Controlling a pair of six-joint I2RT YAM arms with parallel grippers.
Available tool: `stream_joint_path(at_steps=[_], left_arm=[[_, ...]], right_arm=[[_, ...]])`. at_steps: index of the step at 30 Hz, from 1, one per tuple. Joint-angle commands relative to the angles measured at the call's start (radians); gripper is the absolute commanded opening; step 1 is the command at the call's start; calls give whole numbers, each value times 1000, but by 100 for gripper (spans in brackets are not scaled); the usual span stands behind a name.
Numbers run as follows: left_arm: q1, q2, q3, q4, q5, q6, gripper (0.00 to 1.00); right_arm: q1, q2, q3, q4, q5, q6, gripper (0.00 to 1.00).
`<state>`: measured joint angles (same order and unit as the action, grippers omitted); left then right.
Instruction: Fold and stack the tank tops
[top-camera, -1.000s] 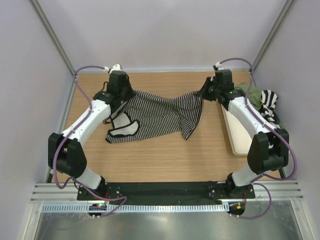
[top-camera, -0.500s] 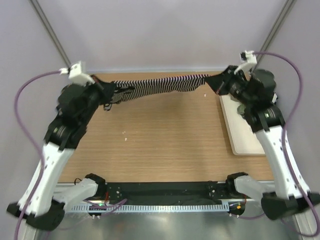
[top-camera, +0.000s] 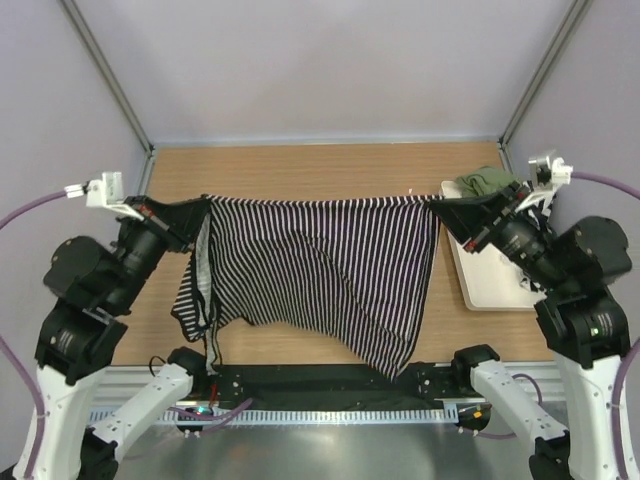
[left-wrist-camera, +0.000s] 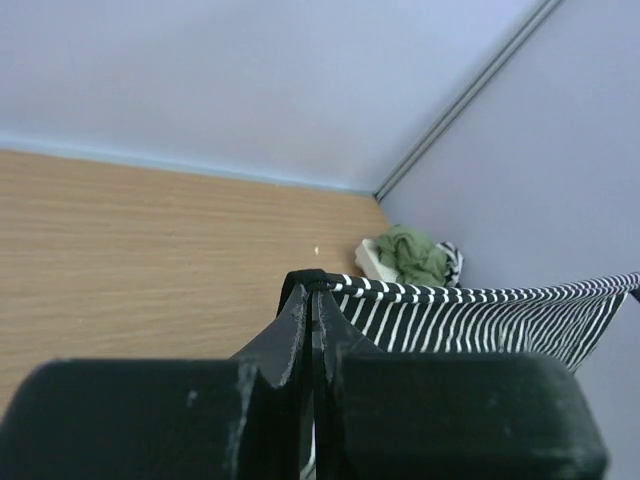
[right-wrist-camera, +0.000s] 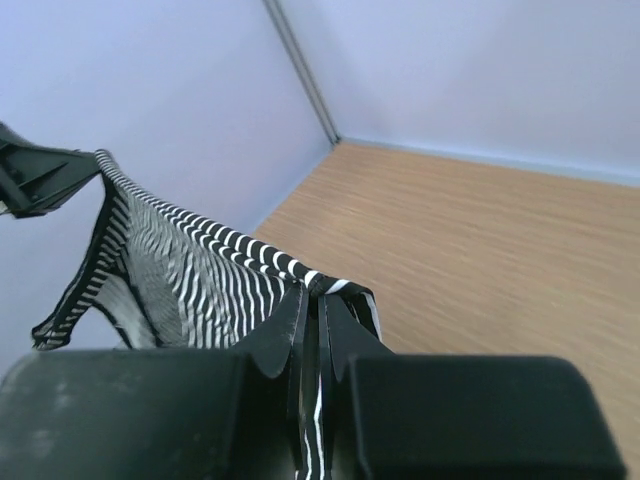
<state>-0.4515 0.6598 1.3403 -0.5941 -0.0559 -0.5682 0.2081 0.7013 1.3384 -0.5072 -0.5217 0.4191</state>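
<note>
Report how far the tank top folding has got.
Done: nothing folded or stacked yet. In hand: the pinstriped tank top hangs spread between the left gripper and right gripper, both shut on its top edge. Left: fold it, then the olive top and broad-striped top, bunched at the far end of the tray.

The striped tank top (top-camera: 320, 260) was thin soft cloth; table (top-camera: 300, 170) matt wood-grain; tray (top-camera: 478, 282) smooth cream plastic.

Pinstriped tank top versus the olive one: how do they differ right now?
The pinstriped tank top hangs spread out in the air, its top corners clamped in both arms' jaws; the olive tank top lies bunched at the tray's far end, untouched. One is black-and-white striped, the other plain green. Neither is folded yet.
</note>
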Motion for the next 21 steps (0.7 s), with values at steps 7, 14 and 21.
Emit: stream_joint_path(at_steps=[7, 14, 21], left_arm=[[14, 377, -279, 256, -136, -47, 0], [134, 981, -204, 566, 26, -144, 0], [146, 1322, 112, 562, 7, -82, 0]], right_arm=[[-9, 398, -204, 128, 291, 38, 1], [-64, 870, -148, 370, 390, 95, 1], [-116, 1214, 112, 418, 423, 135, 2]])
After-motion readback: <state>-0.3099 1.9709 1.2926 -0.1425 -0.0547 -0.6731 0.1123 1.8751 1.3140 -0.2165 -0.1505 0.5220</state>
